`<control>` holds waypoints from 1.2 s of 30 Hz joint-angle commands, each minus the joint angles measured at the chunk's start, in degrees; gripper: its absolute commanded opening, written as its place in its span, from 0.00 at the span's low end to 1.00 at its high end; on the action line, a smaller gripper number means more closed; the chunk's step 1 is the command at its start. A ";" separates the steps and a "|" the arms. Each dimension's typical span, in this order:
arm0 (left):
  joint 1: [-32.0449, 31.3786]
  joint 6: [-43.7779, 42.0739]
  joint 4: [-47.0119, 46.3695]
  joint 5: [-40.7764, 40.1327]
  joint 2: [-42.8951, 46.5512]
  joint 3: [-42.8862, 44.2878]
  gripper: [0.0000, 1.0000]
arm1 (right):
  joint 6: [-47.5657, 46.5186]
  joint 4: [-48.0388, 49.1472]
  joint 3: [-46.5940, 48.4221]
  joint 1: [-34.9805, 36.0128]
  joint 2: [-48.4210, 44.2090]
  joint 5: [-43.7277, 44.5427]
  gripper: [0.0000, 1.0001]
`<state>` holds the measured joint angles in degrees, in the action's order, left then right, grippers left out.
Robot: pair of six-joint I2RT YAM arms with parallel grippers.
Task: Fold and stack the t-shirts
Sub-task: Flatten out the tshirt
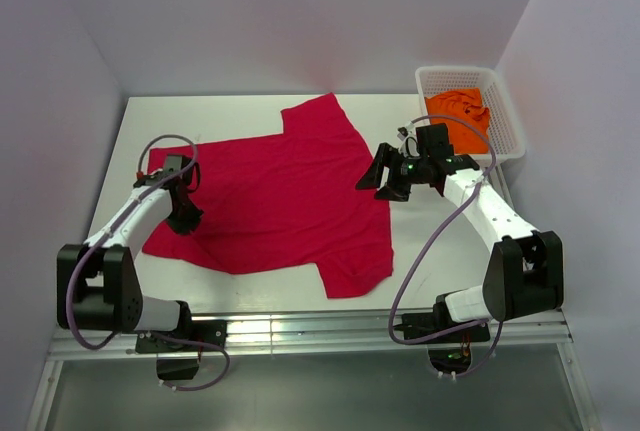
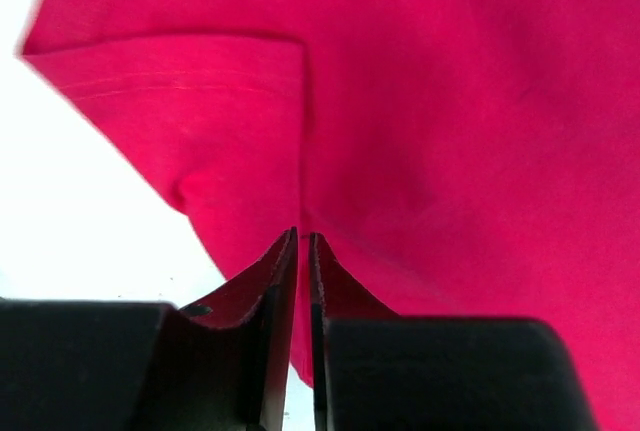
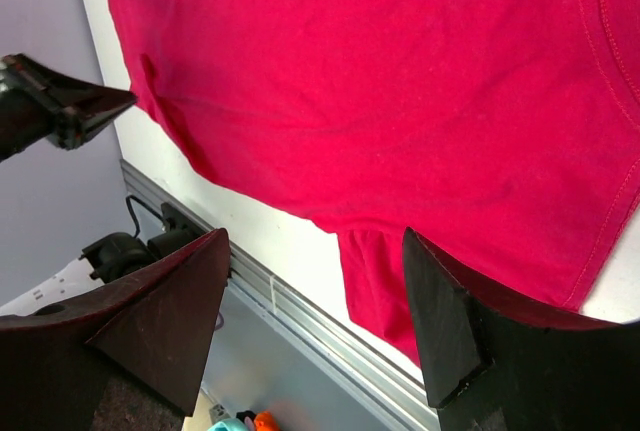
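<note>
The crimson red t-shirt (image 1: 280,191) lies spread flat on the white table (image 1: 220,116), with one sleeve toward the back and one toward the front edge. My left gripper (image 1: 185,219) is low over the shirt's left hem. In the left wrist view its jaws (image 2: 303,236) stand a narrow slit apart, and the red cloth (image 2: 450,121) below shows through the gap. My right gripper (image 1: 385,181) hovers open above the shirt's right edge with nothing between its fingers (image 3: 315,241); the red shirt (image 3: 380,81) lies beneath it. The orange t-shirt (image 1: 460,111) sits crumpled in the basket.
A white mesh basket (image 1: 507,121) stands at the table's back right corner. A metal rail (image 1: 320,331) runs along the near table edge, past the shirt's front sleeve (image 3: 385,281). Side walls close in the table left and right.
</note>
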<state>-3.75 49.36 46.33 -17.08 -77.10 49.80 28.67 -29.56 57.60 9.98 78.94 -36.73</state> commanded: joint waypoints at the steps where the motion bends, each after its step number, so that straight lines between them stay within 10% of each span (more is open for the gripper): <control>1: -2.57 -2.08 -2.29 2.75 -3.40 -0.32 0.19 | -0.19 1.61 0.93 0.39 -1.77 -0.54 0.77; 36: -5.04 -1.02 2.89 -0.94 -5.25 3.73 0.35 | -0.28 2.23 1.46 0.39 0.78 -0.36 0.77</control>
<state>-8.51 48.53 48.80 -17.47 -82.02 54.26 28.67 -29.52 57.60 9.98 79.33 -36.53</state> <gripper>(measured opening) 0.353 0.768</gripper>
